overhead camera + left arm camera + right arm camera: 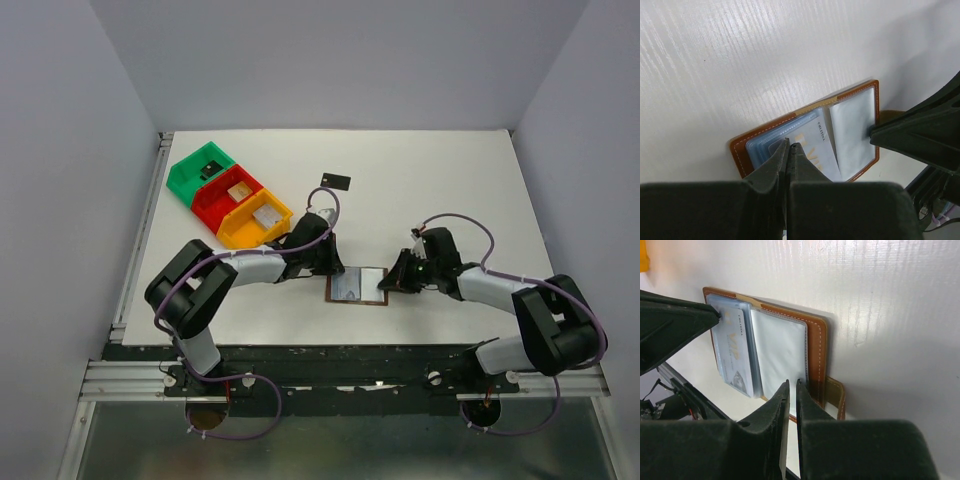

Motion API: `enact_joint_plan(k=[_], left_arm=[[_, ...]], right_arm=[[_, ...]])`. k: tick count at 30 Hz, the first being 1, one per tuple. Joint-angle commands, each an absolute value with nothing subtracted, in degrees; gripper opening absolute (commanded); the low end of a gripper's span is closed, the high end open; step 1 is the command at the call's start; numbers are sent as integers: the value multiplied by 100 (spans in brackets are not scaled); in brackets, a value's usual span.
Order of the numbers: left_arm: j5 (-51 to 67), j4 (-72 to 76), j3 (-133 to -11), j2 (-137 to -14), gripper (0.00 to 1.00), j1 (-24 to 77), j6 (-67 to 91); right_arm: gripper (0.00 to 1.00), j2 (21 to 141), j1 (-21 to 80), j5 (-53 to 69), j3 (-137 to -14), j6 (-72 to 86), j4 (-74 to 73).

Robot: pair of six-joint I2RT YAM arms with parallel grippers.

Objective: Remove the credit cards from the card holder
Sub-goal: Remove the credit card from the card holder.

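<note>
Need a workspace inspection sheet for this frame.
Surface: white table, matte.
Job's things: card holder open flat, silver-blue card in its left half; black card lying loose farther back.
Clutter: green bin, red bin, yellow bin in a row at back left, small pieces inside.
Grippers: left gripper shut, tips at the silver-blue card; right gripper nearly closed at the card holder's clear sleeve.
Cables: purple cables loop above both wrists.
Surroundings: grey walls.
</note>
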State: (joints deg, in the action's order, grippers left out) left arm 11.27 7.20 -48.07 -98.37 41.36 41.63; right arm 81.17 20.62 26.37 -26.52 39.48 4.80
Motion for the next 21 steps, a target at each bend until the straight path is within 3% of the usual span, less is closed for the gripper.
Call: enact_joint_plan(k=[1,9,16,21], left_arm=[[870,325,-4553,-9827,6,4122,4096],[861,185,-4746,-9361,20,4122,4017],[818,62,-4808,-8913,36,4122,4017],[580,9,-4632,-8622,36,4122,4017]], right_arm=[[20,7569,1995,2154,-2601,3885,10],[38,6548,2013,2258,-3084,3542,-659],[42,6512,2372,2987,-3559,3612,-309],[43,7091,2970,3366,-3964,3665,-62]])
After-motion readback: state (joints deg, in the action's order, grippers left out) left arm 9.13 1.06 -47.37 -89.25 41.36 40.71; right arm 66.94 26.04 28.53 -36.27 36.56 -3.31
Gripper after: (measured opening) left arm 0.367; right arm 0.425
